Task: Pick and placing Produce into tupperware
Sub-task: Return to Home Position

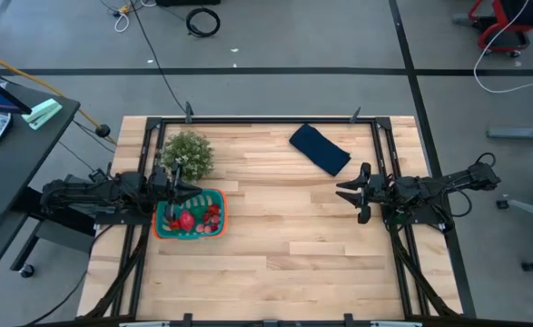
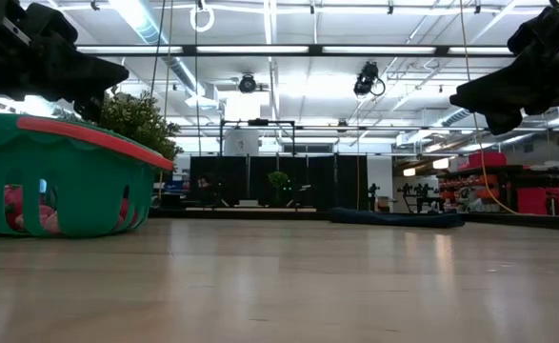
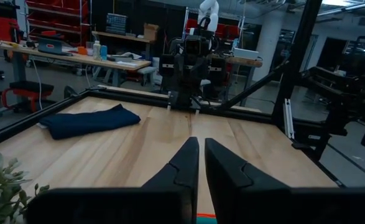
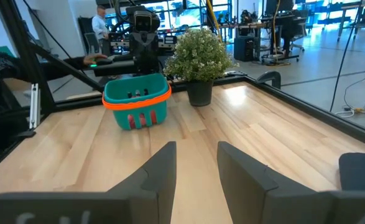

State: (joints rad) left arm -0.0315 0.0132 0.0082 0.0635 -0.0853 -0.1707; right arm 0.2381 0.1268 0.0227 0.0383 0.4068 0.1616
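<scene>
Left gripper (image 3: 201,143): my fingers closed, empty, over the basket (image 1: 162,225) rim.
Right gripper (image 4: 196,152): mine, partly open.
Produce (image 1: 186,219): in basket, nearer my left.

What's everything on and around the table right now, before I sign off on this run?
table: one, pale wood
tupperware: one, teal-green with orange rim, on its left side
produce: several, mostly red and pink, inside the tupperware; exact count hidden
plant: one, grey-green, beside the tupperware
cloth: one, dark blue, far right of the table
person: one, in the room beyond
left gripper: dark, shut, above the tupperware's edge
right gripper: dark, open, above the right side
</scene>
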